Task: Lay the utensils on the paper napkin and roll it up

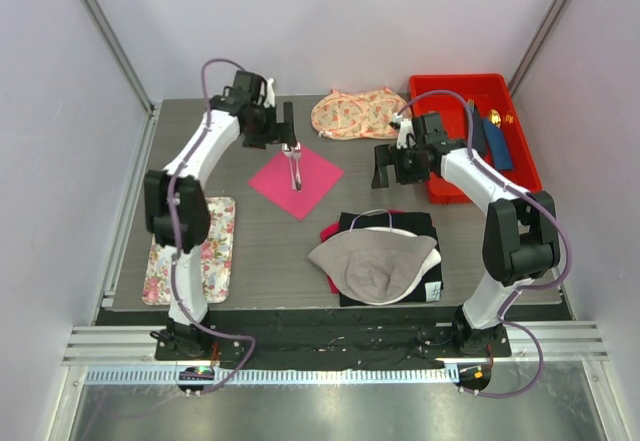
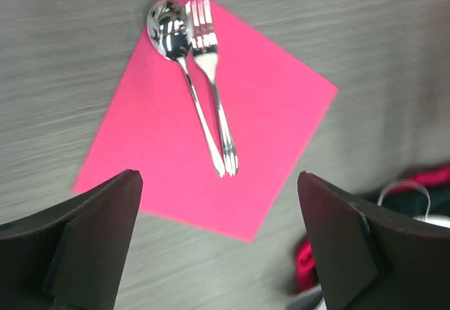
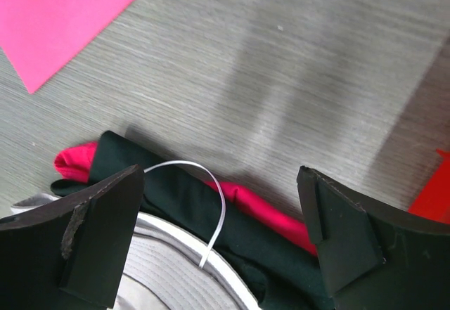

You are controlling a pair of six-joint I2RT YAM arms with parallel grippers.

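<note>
The pink paper napkin [image 1: 296,181] lies flat on the table as a diamond; it also shows in the left wrist view [image 2: 204,113]. A silver spoon [image 2: 179,64] and a silver fork [image 2: 213,78] lie side by side on the napkin, their handles meeting near its middle; in the top view the utensils [image 1: 294,166] lie on its upper half. My left gripper [image 1: 287,126] hovers open and empty just behind the napkin's far corner, fingers [image 2: 91,240] wide apart. My right gripper [image 1: 385,166] is open and empty to the right of the napkin. The napkin's corner shows in the right wrist view [image 3: 63,15].
A red bin [image 1: 505,176] with dark and gold items stands at the back right. A floral cloth [image 1: 358,114] lies at the back. A grey cap [image 1: 375,266] sits on folded black and red cloths [image 3: 232,218] in front. A floral mat [image 1: 190,251] lies at the left.
</note>
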